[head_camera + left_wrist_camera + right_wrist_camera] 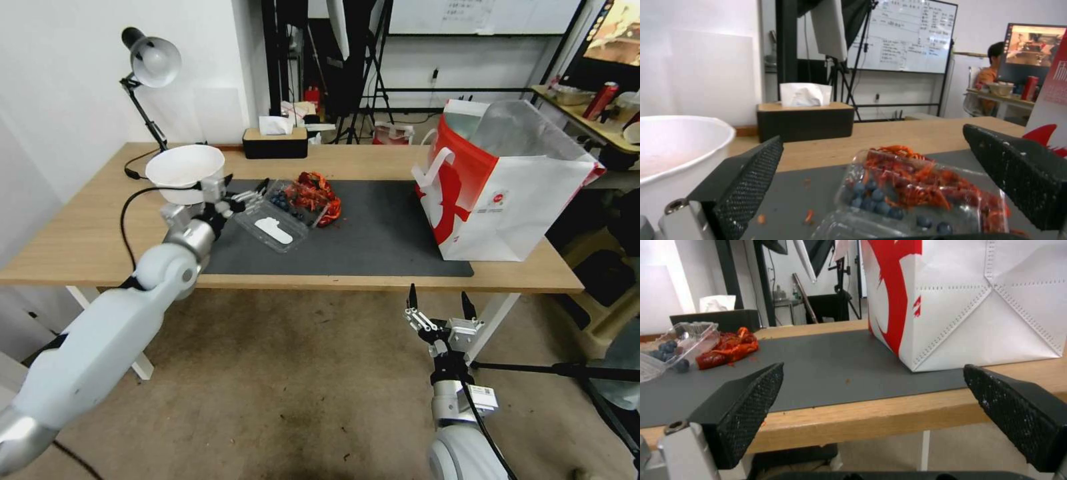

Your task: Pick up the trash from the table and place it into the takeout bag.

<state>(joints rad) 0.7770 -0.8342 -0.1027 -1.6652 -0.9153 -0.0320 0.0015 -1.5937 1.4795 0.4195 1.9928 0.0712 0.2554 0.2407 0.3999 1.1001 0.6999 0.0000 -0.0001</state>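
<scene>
Head view: the left gripper (248, 191) is held spread over the grey mat (373, 233) of the light-wood table (80, 233), just beside the open clear plastic clamshell (277, 223) containing blueberries. Red crayfish shells (319, 198) are heaped against the clamshell's far side. A white round bowl (185, 172) is seen beside the left wrist. The white-and-red paper takeout bag (507, 200) stands open at the mat's right end. The right gripper (440, 303) is held spread below the table's front edge, gripping nothing.
</scene>
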